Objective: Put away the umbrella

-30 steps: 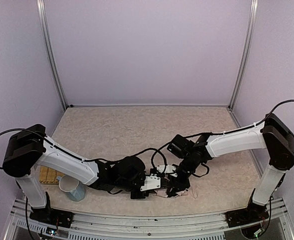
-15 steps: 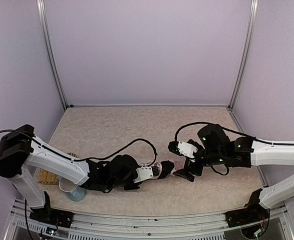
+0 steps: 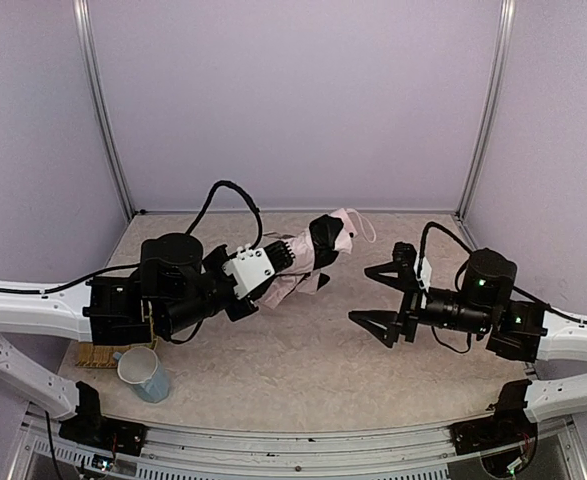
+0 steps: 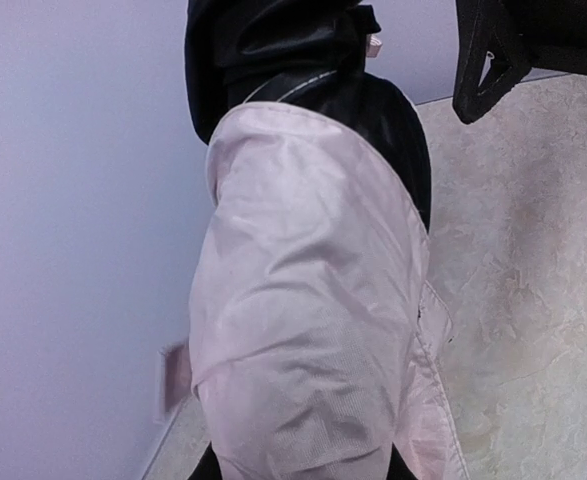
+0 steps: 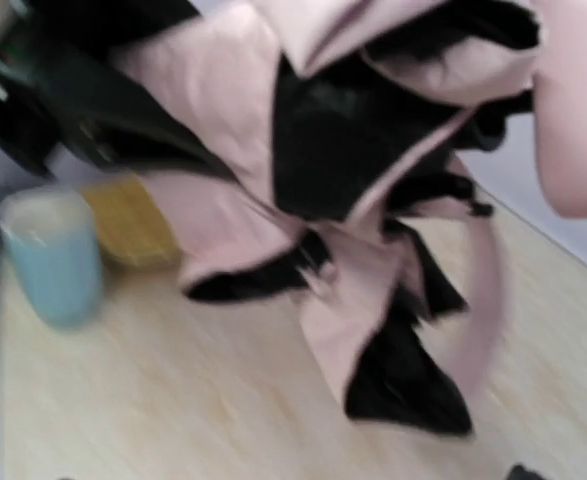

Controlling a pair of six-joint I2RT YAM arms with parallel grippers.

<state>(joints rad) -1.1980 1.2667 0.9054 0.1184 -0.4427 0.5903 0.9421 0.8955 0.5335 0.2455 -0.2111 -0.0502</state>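
Observation:
The umbrella (image 3: 285, 283) is folded, pale pink with black lining, and held in the air over the left middle of the table. My left gripper (image 3: 285, 260) is shut on it near its middle. Its pink handle end with the strap (image 3: 345, 228) points to the back right. In the left wrist view the pink fabric (image 4: 313, 300) fills the middle of the frame and hides all but the tips of my fingers. My right gripper (image 3: 378, 296) is open and empty, a little to the right of the umbrella and facing it. The right wrist view shows the umbrella (image 5: 353, 150) blurred, its loose flaps hanging above the table.
A pale blue cup (image 3: 145, 375) stands at the front left, also in the right wrist view (image 5: 48, 255). A yellow wooden block (image 3: 95, 350) lies behind it. Metal frame posts (image 3: 103, 110) and purple walls close the back and sides.
My left gripper has lifted the umbrella from the table's front up and toward the back. My right gripper has drawn away to the right and now stands open.

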